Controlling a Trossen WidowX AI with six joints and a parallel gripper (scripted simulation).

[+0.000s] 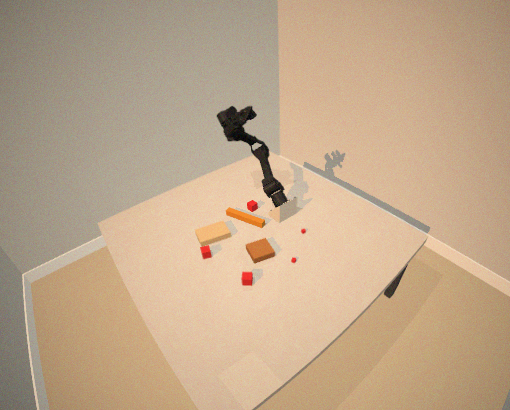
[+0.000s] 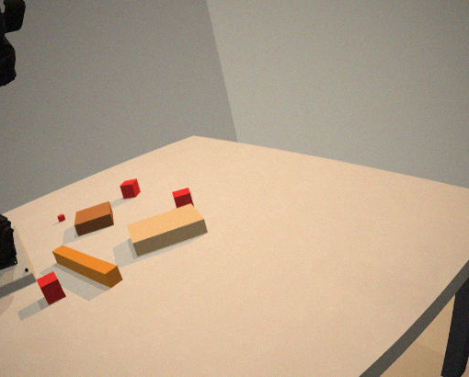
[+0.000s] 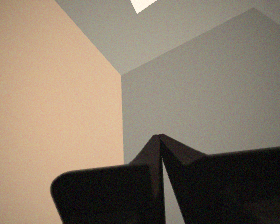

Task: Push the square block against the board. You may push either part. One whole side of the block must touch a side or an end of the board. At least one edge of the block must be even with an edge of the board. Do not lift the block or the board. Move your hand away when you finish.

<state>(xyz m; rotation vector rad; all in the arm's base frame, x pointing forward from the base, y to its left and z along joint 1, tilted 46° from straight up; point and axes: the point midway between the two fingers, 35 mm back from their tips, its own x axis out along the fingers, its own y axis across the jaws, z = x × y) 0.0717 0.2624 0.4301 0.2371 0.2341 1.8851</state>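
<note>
The brown square block (image 1: pixel 260 250) (image 2: pixel 94 217) lies flat on the table, apart from the board. The light tan board (image 1: pixel 213 233) (image 2: pixel 166 226) lies flat, to the block's left in the top view and to its right in the exterior view. A gap of bare table separates them, and they are not parallel. My gripper (image 1: pixel 251 112) (image 3: pixel 158 139) is shut and empty, raised high above the table and far from both parts. In the wrist view its fingertips meet, with only walls and a bright patch beyond them.
An orange bar (image 1: pixel 245 217) (image 2: pixel 87 266) lies between the arm's base and the board. One red cube (image 1: pixel 206 252) (image 2: pixel 183 198) is close to the board, another (image 1: pixel 247 278) (image 2: pixel 130 188) beyond the block, and a third (image 1: pixel 252 205) (image 2: pixel 51 288) near the base. Two tiny red cubes (image 1: pixel 303 231) (image 1: pixel 294 260) lie beside the block.
</note>
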